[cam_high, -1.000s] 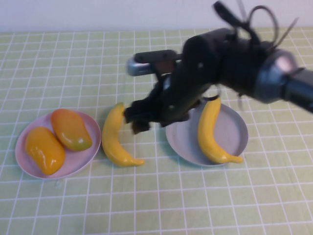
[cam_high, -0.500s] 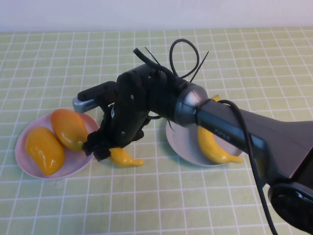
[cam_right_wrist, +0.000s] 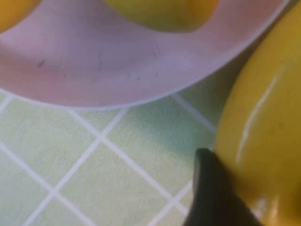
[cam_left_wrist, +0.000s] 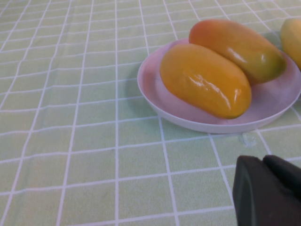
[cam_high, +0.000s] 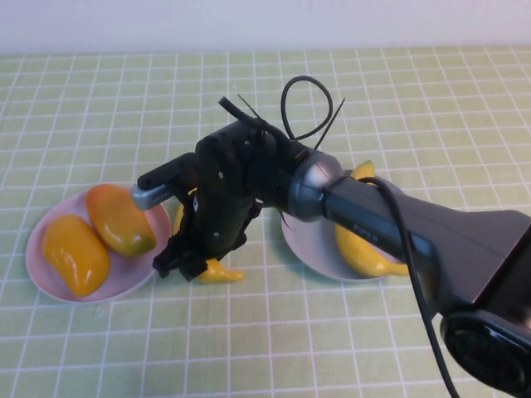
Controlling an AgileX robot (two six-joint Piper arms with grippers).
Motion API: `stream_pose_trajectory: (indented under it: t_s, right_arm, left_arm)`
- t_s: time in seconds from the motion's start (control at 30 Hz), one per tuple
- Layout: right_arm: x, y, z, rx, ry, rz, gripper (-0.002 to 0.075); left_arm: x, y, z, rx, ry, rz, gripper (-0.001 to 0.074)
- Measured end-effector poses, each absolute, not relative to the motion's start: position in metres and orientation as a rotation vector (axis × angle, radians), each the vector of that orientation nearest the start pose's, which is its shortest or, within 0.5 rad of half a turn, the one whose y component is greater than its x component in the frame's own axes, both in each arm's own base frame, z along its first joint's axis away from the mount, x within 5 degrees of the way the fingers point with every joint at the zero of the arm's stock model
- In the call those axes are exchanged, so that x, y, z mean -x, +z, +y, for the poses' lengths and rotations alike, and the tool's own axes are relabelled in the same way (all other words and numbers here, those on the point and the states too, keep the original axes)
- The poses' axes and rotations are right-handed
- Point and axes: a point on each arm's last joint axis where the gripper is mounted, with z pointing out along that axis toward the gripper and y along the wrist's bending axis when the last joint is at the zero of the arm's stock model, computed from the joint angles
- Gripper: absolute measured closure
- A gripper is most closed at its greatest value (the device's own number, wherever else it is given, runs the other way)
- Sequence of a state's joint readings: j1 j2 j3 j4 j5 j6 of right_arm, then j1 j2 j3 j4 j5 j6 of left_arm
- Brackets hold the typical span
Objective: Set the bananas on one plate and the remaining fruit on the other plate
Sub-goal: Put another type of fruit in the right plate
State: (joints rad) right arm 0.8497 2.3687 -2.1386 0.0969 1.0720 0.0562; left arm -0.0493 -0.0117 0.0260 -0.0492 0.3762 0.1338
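Observation:
Two orange-yellow mangoes (cam_high: 120,220) (cam_high: 76,253) lie on the pale pink plate (cam_high: 124,278) at the left. One banana (cam_high: 355,249) lies on the grey-blue plate (cam_high: 303,240) at the right. The other banana (cam_high: 220,272) lies on the cloth between the plates, mostly hidden under my right gripper (cam_high: 189,261). That gripper is low over it and partly closed on it. In the right wrist view one finger (cam_right_wrist: 207,188) rests against the banana (cam_right_wrist: 263,117), beside the pink plate (cam_right_wrist: 117,70). My left gripper (cam_left_wrist: 268,188) is shut and empty near the pink plate (cam_left_wrist: 155,99), out of the high view.
The table is covered by a green checked cloth (cam_high: 274,348). My right arm (cam_high: 373,224) stretches across the grey-blue plate and hides part of it. A loop of cable (cam_high: 311,108) stands up from the wrist. A white wall runs along the far edge.
My right arm moved a little left to the loose banana and lowered over it. Fruits and plates have not moved.

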Motion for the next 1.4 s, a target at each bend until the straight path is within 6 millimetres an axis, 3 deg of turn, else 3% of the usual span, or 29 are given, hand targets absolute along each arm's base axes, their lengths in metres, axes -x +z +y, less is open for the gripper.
stream_pose_trajectory:
  t_s: [0.1, 0.2, 0.33, 0.43, 0.5, 0.63, 0.83, 1.4]
  right_arm:
    - [-0.329, 0.211, 0.386, 1.030, 0.357, 2.640, 0.0417]
    - [-0.324, 0.243, 0.378, 0.959, 0.373, 2.635, 0.0417]
    - [-0.322, 0.289, 0.354, 0.819, 0.329, 2.624, 0.0417]
    - [-0.326, 0.305, 0.328, 0.708, 0.294, 2.641, 0.0417]
    - [-0.329, 0.301, 0.312, 0.641, 0.261, 2.686, 0.0417]
    - [-0.332, 0.271, 0.288, 0.505, 0.234, 2.803, 0.0417]
    - [-0.338, 0.230, 0.267, 0.337, 0.273, 2.890, 0.0417]
    - [-0.345, 0.226, 0.261, 0.311, 0.294, 2.863, 0.0391]
  left_arm:
    - [-0.052, 0.171, -0.004, -0.141, 0.010, 1.868, 0.0738]
    - [-0.052, 0.171, -0.004, -0.141, 0.010, 1.868, 0.0738]
    - [-0.052, 0.171, -0.004, -0.141, 0.010, 1.868, 0.0738]
    - [-0.052, 0.171, -0.004, -0.141, 0.010, 1.868, 0.0738]
    - [-0.052, 0.171, -0.004, -0.141, 0.010, 1.868, 0.0738]
    - [-0.052, 0.171, -0.004, -0.141, 0.010, 1.868, 0.0738]
    - [-0.052, 0.171, -0.004, -0.141, 0.010, 1.868, 0.0738]
    - [-0.052, 0.171, -0.004, -0.141, 0.010, 1.868, 0.0738]
